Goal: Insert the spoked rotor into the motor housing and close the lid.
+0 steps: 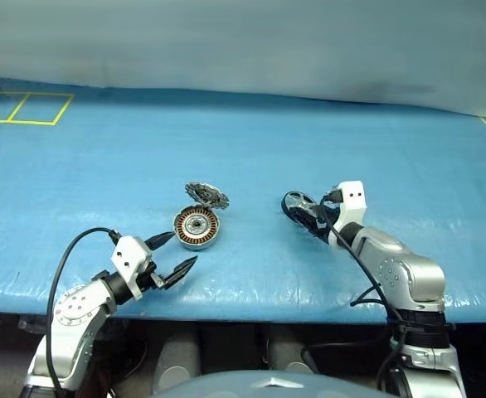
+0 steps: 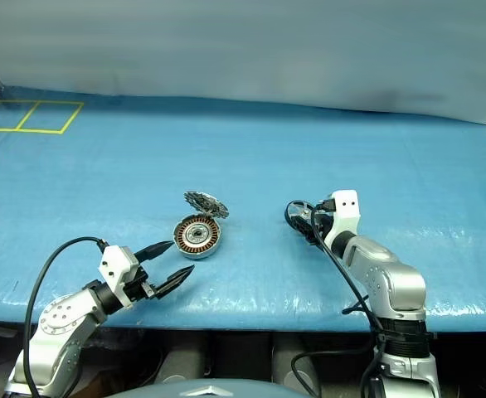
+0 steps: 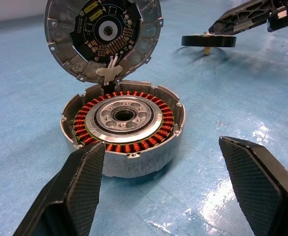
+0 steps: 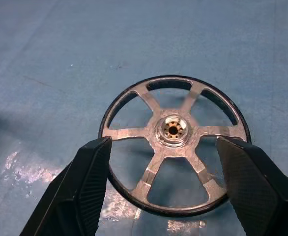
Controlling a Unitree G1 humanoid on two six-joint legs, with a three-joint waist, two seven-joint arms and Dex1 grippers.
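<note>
Housing (image 3: 124, 125) sat on the blue mat (image 1: 251, 141), centre-left, copper windings and silver centre exposed; lid (image 3: 103, 37) stood hinged open at its far edge, dark notched inner face toward the left gripper; rotor (image 4: 174, 143) was well apart from the housing, off to its right, not yet inserted

Left gripper (image 1: 170, 255) hung just short of the housing on the near-left side, jaws spread wide, holding nothing; from the left wrist view one finger (image 3: 82, 184) overlapped the housing's near wall, contact unclear, the other stood clear off to the side

Right gripper (image 4: 168, 189) was at the rotor, jaws wide, one finger (image 4: 92, 167) at the dark rim on one side, the other overlapping the rim opposite; the rotor's rim sat between them; in the left wrist view the rotor looked level and slightly off the mat, hub pin pointing down, shadow beneath, right finger at its edge; couldn't tell for sure whether the grip was firm or it merely rested between the pads; six spokes and hub faced the wrist camera; yellow tape lines (image 1: 23, 108) at the mat's far-left corner
</note>
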